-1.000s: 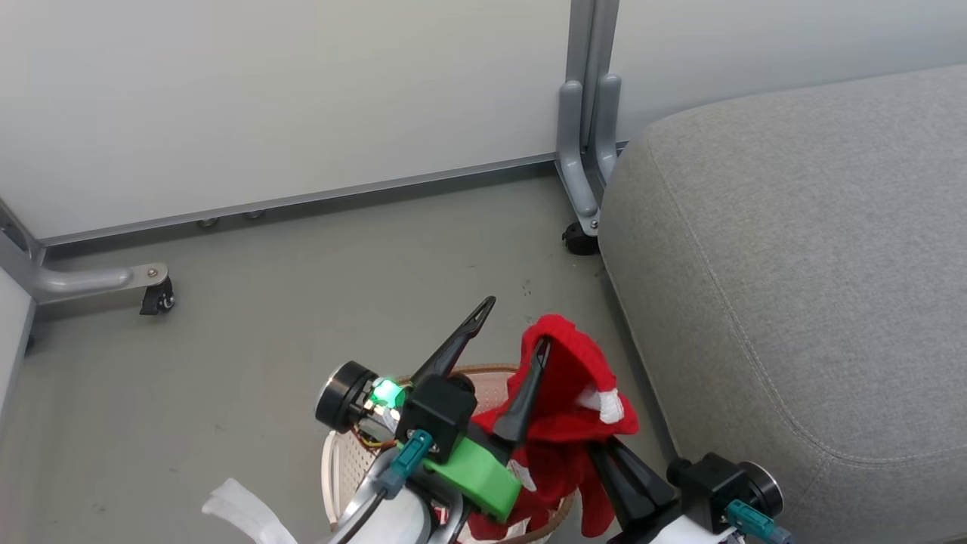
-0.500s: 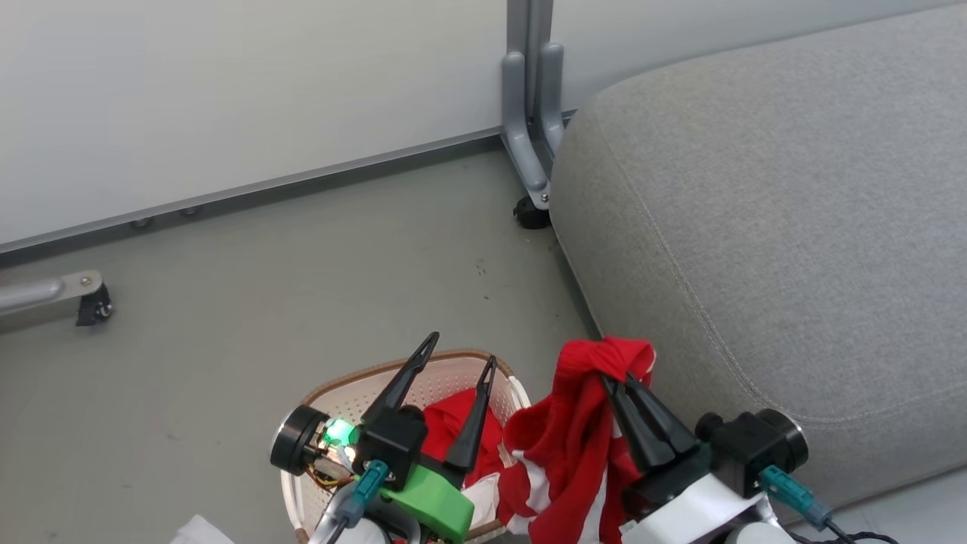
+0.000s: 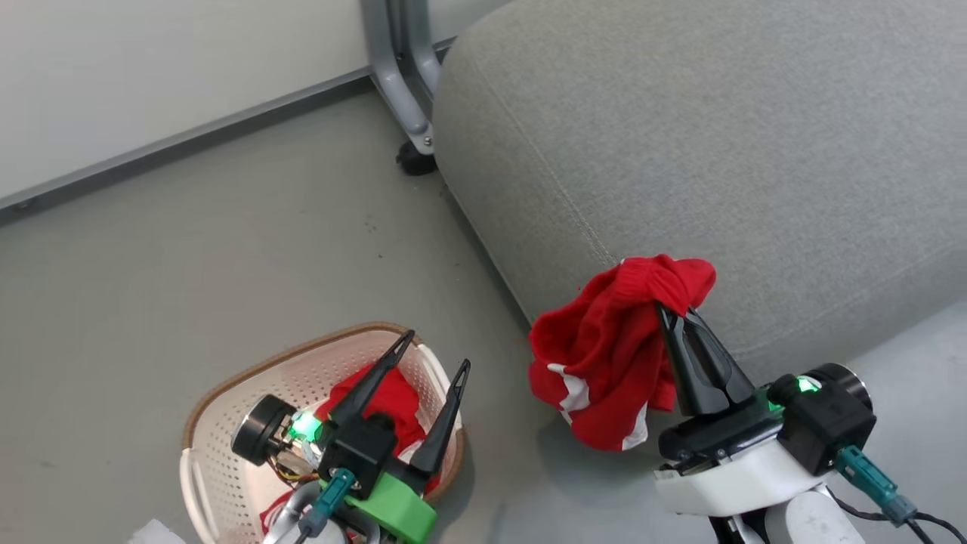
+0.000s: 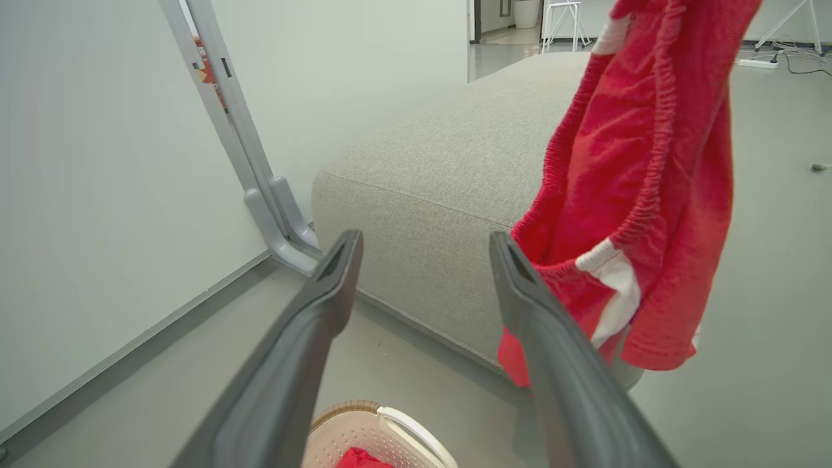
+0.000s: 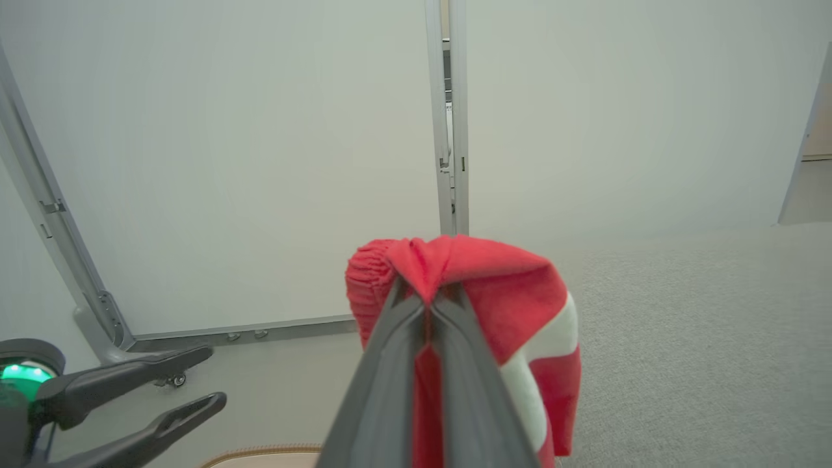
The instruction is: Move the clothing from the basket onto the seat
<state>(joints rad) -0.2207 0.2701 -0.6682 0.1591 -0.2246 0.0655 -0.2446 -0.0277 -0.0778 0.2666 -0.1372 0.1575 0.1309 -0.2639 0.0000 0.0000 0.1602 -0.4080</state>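
The right gripper [image 3: 665,311] is clamping a red garment [image 3: 604,347], its two fingers pressed together on a fold of cloth near the elastic band. The garment is hanging loose from the fingertips, with white panels showing low on the bundle. It is dangling above the floor [image 3: 227,249], just in front of the near left edge of the seat [image 3: 718,128]. Whether the cloth is brushing the cushion's side cannot be told.

The left gripper [image 3: 438,349] is hovering over the basket [image 3: 219,385] with its fingers spread apart, gripping nothing. The basket is sitting on the floor to the left of the seat, apart from it, at the near left of the scene. More red clothing [image 3: 393,400] is lying inside the basket, partly hidden under the left gripper.

At the far side a pale partition panel [image 3: 113,68] is standing along the floor. Its grey metal foot [image 3: 404,98] is reaching down beside the seat's far left corner, and a black caster [image 3: 412,160] is resting on the floor just beside the cushion.
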